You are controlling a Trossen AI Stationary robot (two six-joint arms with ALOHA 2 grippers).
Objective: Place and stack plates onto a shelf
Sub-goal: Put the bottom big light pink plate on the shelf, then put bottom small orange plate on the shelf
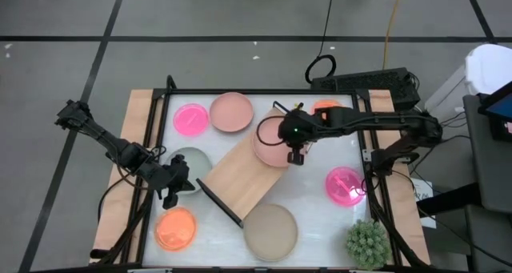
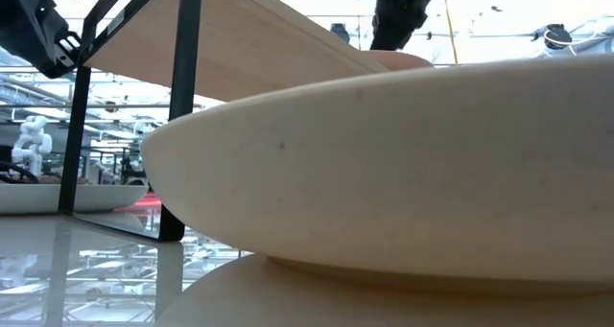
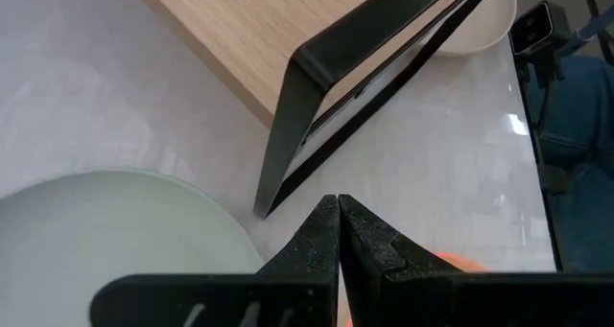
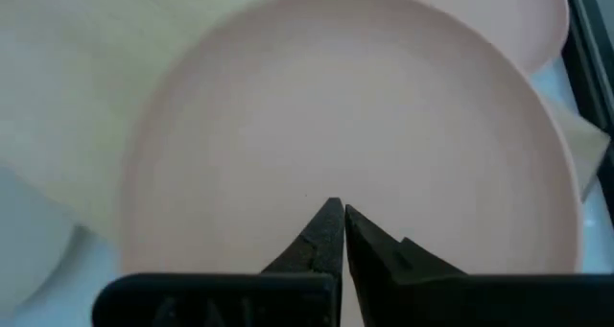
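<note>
The light-wood shelf [image 1: 240, 177] lies slantwise mid-table on black frame ends. A dusty pink plate [image 1: 270, 138] rests on its far end, overhanging the edge. My right gripper [image 1: 294, 156] is shut and points down over this plate [image 4: 345, 126]. A second dusty pink plate [image 1: 231, 111] and a neon pink one [image 1: 190, 118] lie at the far side. My left gripper [image 1: 171, 186] is shut, just off the near rim of the pale grey plate [image 1: 192, 165]. An orange plate [image 1: 175, 229] and a beige plate [image 1: 270, 231] lie near. My right gripper's shut fingertips [image 4: 331, 221] point down at the inner face of the dusty pink plate [image 4: 317, 188] on the shelf. I cannot tell whether they touch it.
Another neon pink plate [image 1: 345, 185] lies right of the shelf, with a spiky green plant [image 1: 366, 242] at the near right corner. A second orange plate [image 1: 326, 107] sits partly under the right arm. In the low view the beige plate [image 2: 403, 164] blocks most of the table.
</note>
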